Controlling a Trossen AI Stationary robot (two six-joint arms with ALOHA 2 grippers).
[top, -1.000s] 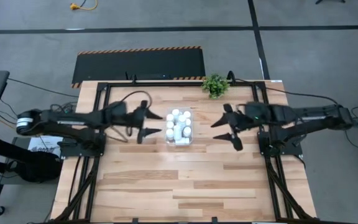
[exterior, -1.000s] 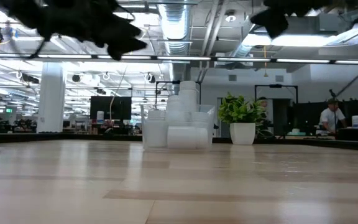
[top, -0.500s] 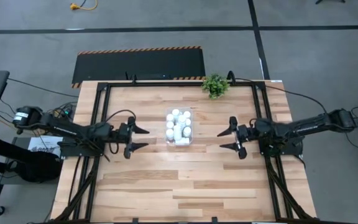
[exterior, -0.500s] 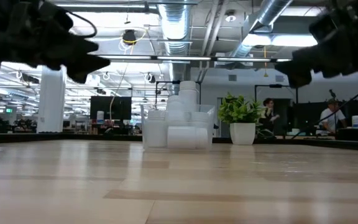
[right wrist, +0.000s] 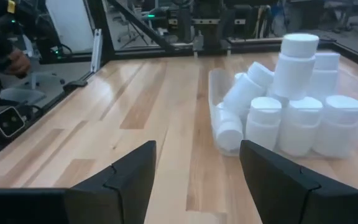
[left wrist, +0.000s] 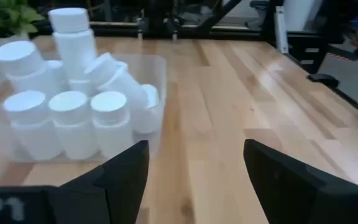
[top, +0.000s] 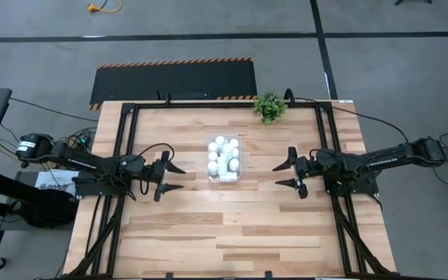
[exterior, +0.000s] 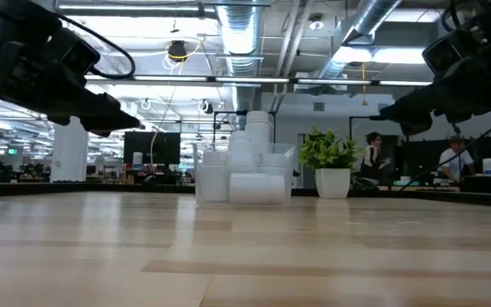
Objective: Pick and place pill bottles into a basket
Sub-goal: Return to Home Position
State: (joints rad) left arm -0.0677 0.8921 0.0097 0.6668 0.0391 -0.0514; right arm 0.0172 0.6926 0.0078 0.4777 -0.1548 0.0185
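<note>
A: Step?
B: Return home, I'd judge. All pill bottles (top: pixel 224 155) piled in clear basket (top: pixel 225 178), middle of table (top: pixel 208 225). Released and empty: left end effector (top: pixel 181 177), right end effector (top: pixel 276 176), flanking it, well apart.
A: Next?
B: Fold arms back; no grasp needed.

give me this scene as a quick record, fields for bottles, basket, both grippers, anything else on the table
pill bottles: all in view piled in the basket, some upright, some tipped
basket: clear, on the table between the two grippers
left gripper: open, empty, apart from the basket
right gripper: open, empty, apart from the basket
other: potted plant at the table's far edge
</note>
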